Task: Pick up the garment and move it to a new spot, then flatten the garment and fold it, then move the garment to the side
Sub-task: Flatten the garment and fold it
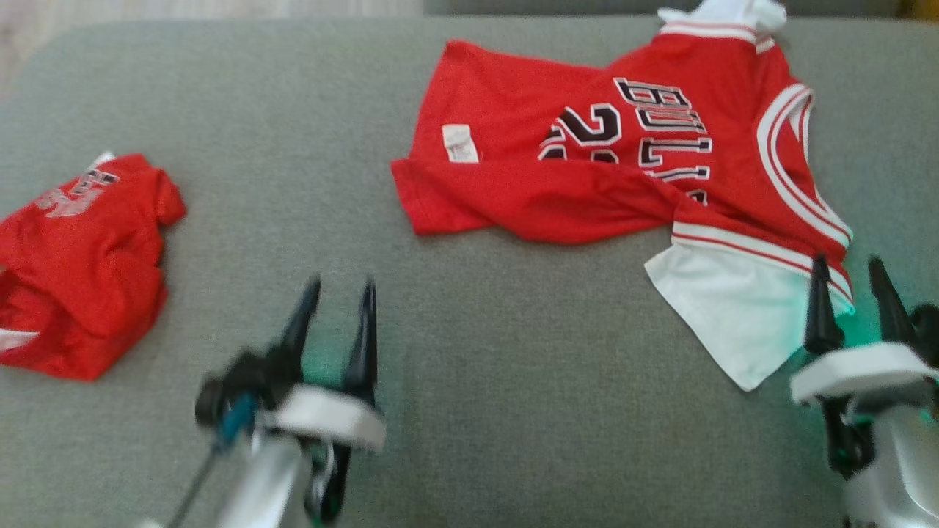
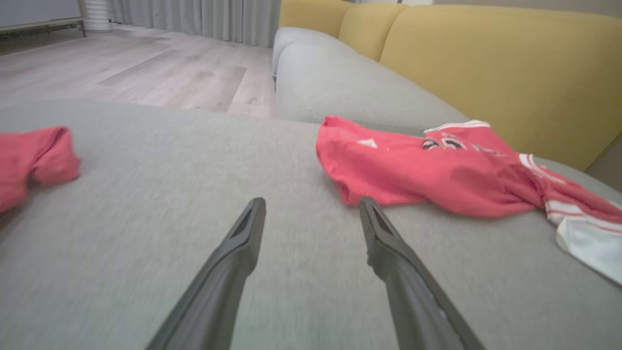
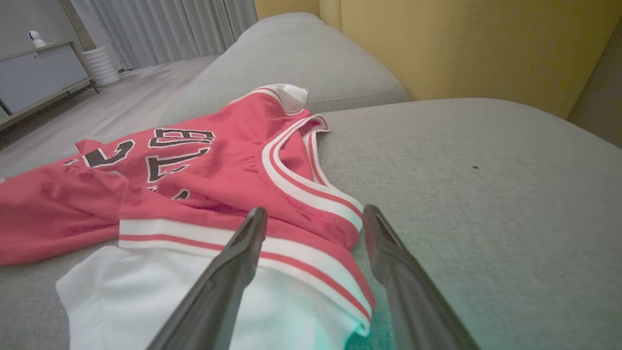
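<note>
We found the red jersey (image 1: 587,183) lying crumpled on the far right part of the grey cushion (image 1: 469,381). Its black-and-white lettering ran sideways, and its lower edge was folded over into a thick ridge. A white panel (image 1: 726,315) trimmed with red and white stripes stuck out from its near right corner, flat on the fabric.

The right gripper (image 1: 849,262) sat at that corner with its two dark fingers spread apart and nothing pinched between them. In the right wrist view one finger lay over the white panel and striped band, and the other over bare cushion just beside the garment's edge. We could not tell whether either fingertip touched the cloth. A green glow tinted the cushion under it.

The left gripper (image 1: 342,287) was also spread wide and empty, low over open cushion, well apart from the jersey's folded edge — blurred in the head view.

At the far left of the cushion a second folded red garment (image 1: 81,264) lay in a compact bundle, pale lettering on top. Beyond the seat we saw a yellow backrest (image 2: 486,63), pale wooden floor (image 2: 146,68) and grey curtains (image 2: 194,19).
</note>
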{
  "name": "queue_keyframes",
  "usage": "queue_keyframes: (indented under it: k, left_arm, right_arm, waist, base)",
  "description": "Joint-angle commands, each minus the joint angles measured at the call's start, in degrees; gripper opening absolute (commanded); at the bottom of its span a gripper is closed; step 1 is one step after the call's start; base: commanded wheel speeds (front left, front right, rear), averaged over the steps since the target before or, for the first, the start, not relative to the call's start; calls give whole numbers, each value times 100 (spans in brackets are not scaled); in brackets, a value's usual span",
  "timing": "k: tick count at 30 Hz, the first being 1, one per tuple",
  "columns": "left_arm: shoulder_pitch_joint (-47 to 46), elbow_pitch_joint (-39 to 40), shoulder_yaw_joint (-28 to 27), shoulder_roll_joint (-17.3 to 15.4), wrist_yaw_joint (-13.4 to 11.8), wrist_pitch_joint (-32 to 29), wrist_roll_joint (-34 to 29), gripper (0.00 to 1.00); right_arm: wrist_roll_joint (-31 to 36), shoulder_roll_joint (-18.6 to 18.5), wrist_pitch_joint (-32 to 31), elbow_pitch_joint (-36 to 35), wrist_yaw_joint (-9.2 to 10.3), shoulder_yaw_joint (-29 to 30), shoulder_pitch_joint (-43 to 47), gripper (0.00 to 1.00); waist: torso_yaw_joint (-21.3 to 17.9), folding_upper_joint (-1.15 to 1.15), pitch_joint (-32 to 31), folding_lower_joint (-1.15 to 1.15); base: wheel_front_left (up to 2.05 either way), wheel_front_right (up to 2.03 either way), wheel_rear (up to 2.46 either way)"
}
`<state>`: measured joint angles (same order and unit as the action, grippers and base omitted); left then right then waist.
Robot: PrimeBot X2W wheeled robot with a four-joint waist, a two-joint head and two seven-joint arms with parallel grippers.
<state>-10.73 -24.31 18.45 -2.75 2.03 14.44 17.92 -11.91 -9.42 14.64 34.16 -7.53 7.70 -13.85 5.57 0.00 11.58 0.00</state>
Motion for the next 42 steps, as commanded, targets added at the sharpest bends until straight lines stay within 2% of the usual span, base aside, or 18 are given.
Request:
queue_keyframes:
  k: [1, 8, 12, 19, 27, 28, 29, 31, 37, 41, 42]
  left_arm:
    - [-546, 87, -219, -13, 61, 56, 83, 100]
    - [-2034, -813, -227, -13, 411, 56, 647, 100]
    - [-2582, -1392, -86, -13, 512, 56, 846, 100]
    - [-3032, -2021, 240, -13, 543, 56, 1324, 100]
    - [-3087, -1944, 257, -53, 545, 56, 1277, 100]
    - [-3074, -1952, 269, -52, 545, 56, 1269, 92]
    - [-3064, -1953, 284, -51, 545, 56, 1260, 44]
    - [-3053, -1906, 301, -50, 545, 56, 1236, 0]
    - [-2676, -1213, 238, -39, 545, 56, 835, 0]
    - [-2245, -722, 382, -40, 546, 56, 597, 0]
    - [-2125, -596, 407, -62, 546, 56, 536, 9]
  right_arm:
    - [26, 43, 36, -339, 4, -229, -241, 100]
    - [-6, 183, 36, -828, 4, -900, -506, 100]
    - [-67, 185, 36, -932, 4, -1102, -616, 100]
    - [-173, 176, 36, -1016, 4, -1236, -667, 100]
    - [-197, 194, 36, -1066, 4, -1255, -692, 100]
    - [-199, 196, 36, -1064, 4, -1254, -693, 100]
    - [-199, 198, 36, -1060, 4, -1251, -694, 100]
    - [-198, 202, 36, -1053, 4, -1238, -694, 100]
    - [-208, 224, 36, -926, 4, -1124, -562, 100]
    - [-222, 293, 36, -823, 4, -1117, -427, 100]
    - [-221, 309, 36, -800, 4, -1114, -391, 100]
  waist:
    - [-134, 0, 244, 0]
    - [-387, 0, 802, 0]
    - [-502, 0, 982, 0]
    - [-641, 0, 1125, 0]
    - [-684, 0, 1181, 0]
    - [-686, 0, 1178, 0]
    - [-684, 0, 1172, 0]
    - [-672, 0, 1158, 0]
    - [-485, 0, 810, 0]
    - [-359, 0, 443, 0]
    - [-335, 0, 356, 0]
  base:
    - [0, 0, 0]
    - [0, 0, 0]
    - [0, 0, 0]
    - [0, 0, 0]
    - [0, 0, 0]
    - [0, 0, 0]
    - [0, 0, 0]
    - [0, 0, 0]
    - [0, 0, 0]
    - [0, 0, 0]
    - [0, 0, 0]
